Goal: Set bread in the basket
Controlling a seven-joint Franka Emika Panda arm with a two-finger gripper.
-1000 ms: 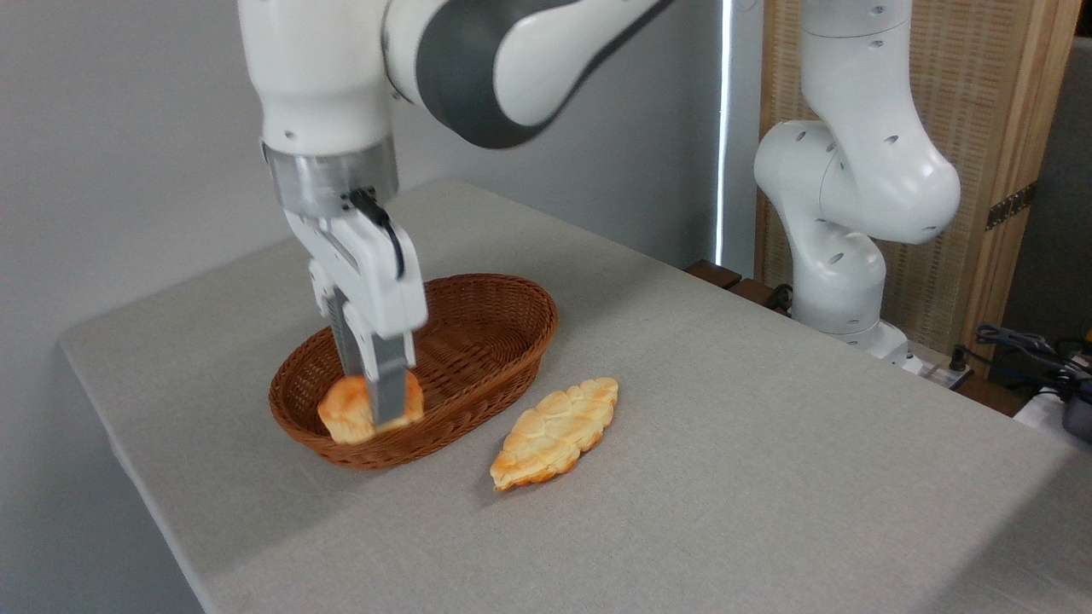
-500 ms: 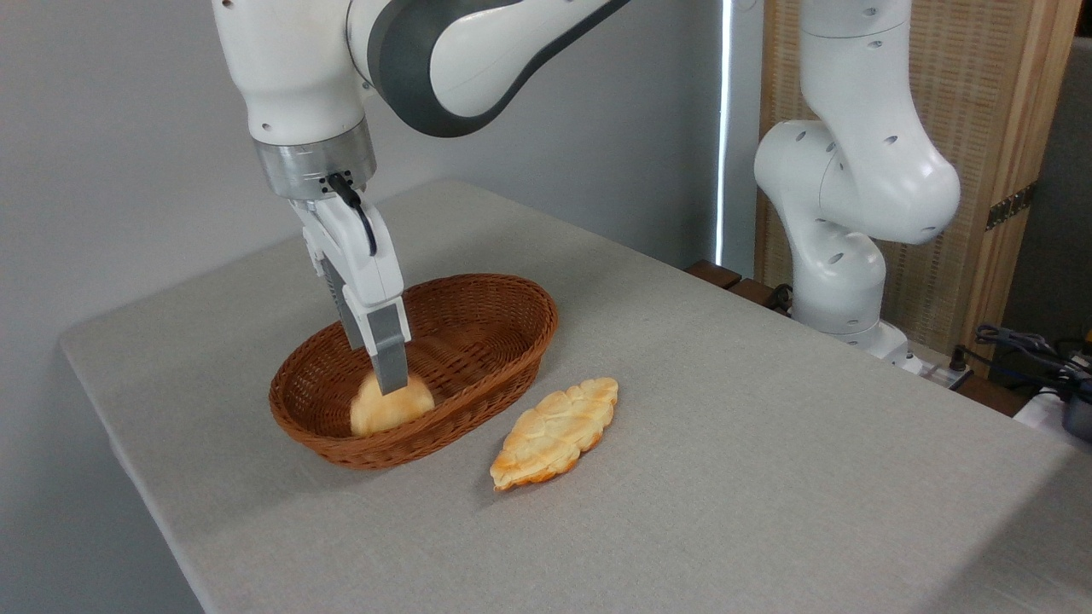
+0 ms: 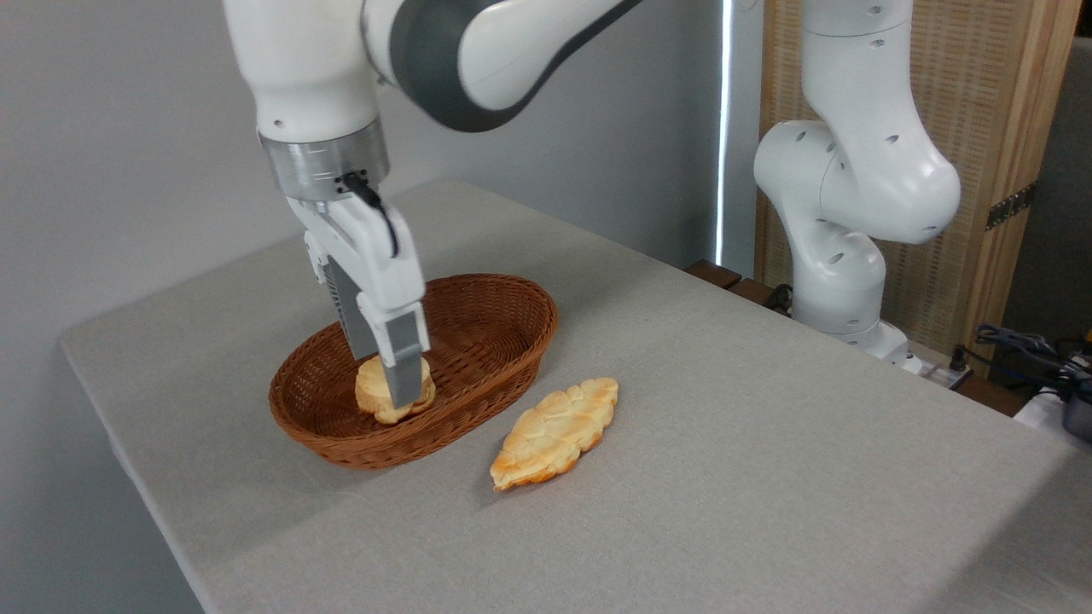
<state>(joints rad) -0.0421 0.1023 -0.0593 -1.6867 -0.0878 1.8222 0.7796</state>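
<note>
Bread (image 3: 382, 394) now upright inside basket (image 3: 503, 328), gripper (image 3: 401, 388) open above it

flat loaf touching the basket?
Apart. The fixed camera shows a strip of bare table between the flat loaf and the basket rim.
</note>
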